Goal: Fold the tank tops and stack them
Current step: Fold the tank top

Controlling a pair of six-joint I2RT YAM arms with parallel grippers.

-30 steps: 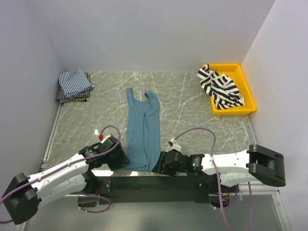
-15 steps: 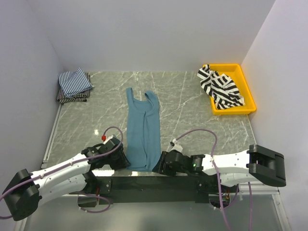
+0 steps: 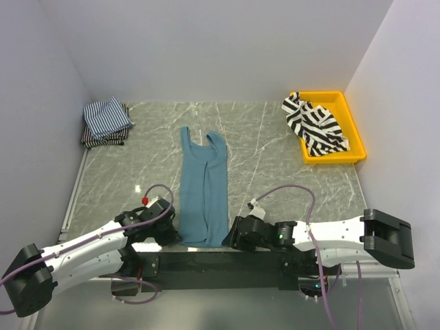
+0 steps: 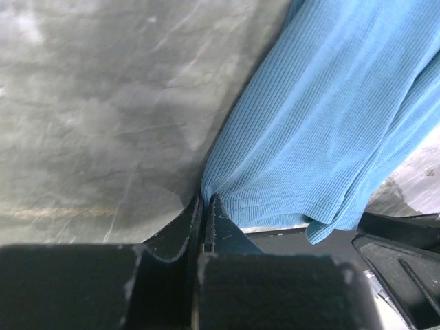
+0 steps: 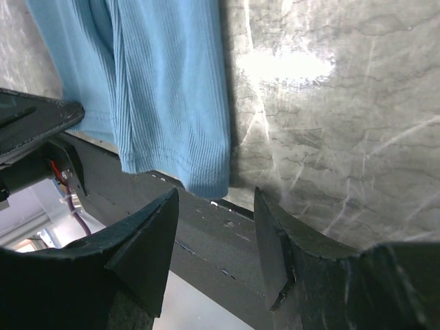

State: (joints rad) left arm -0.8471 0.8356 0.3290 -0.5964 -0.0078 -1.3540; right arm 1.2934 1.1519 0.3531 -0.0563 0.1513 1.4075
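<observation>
The teal-blue tank top (image 3: 204, 192) lies folded lengthwise in the middle of the table, straps at the far end and hem over the near edge. My left gripper (image 3: 174, 235) is at its near left corner. In the left wrist view that gripper (image 4: 204, 199) is shut, with the ribbed teal cloth (image 4: 323, 124) bunched at its tips. My right gripper (image 3: 231, 237) is at the near right corner. Seen from the right wrist, this gripper (image 5: 215, 196) stands open and the hem corner of the teal tank top (image 5: 165, 89) lies just ahead of the gap, untouched.
A black-and-white striped tank top (image 3: 315, 124) lies crumpled in the yellow tray (image 3: 344, 97) at the back right. Folded finely striped tops (image 3: 105, 118) are stacked at the back left. The black mounting rail (image 3: 206, 261) runs under the table's near edge.
My left gripper has closed on the near left hem corner. Both grippers have moved slightly apart, and the hem now shows a little more between them.
</observation>
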